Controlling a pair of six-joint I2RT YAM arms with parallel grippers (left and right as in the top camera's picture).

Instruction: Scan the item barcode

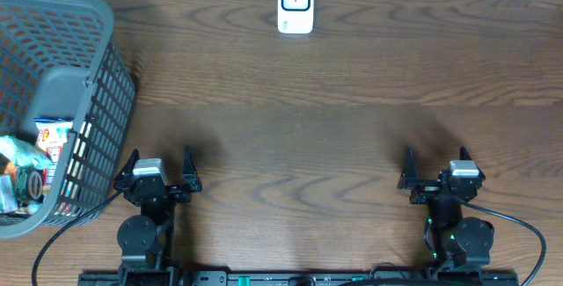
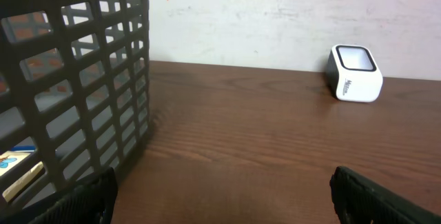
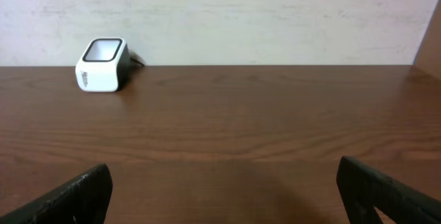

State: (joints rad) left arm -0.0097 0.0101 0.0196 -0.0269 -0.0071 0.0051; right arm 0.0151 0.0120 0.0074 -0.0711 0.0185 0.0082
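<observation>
A dark wood-grain desk (image 1: 308, 101) fills the overhead view, and the wrist cameras show a plain, scuffed white wall (image 3: 262, 17) rising behind its far edge. A grey lattice basket (image 1: 84, 84) stands on the left end of the desk, cut off by the frame on its left side. A white scanner (image 1: 296, 4) with a pale, dark-rimmed window sits at the middle of the far edge, close to the wall. Inside the basket lie several packets (image 1: 53, 138). Only the near corner of the pile shows, partly behind the mesh, and their print is too small to read, so no barcode can be made out. From the left wrist the basket wall blocks most of the contents, leaving only a slip of colour low at the left. The left hand (image 1: 160, 156) hovers at the near edge just right of the basket, its jaws spread wide and holding nothing. The packets lie just to its left, beyond the basket wall. The right hand (image 1: 436, 156) sits at the near edge on the other side, well apart from the basket, jaws likewise wide apart and empty. The scanner stands far ahead, between the two hands.
</observation>
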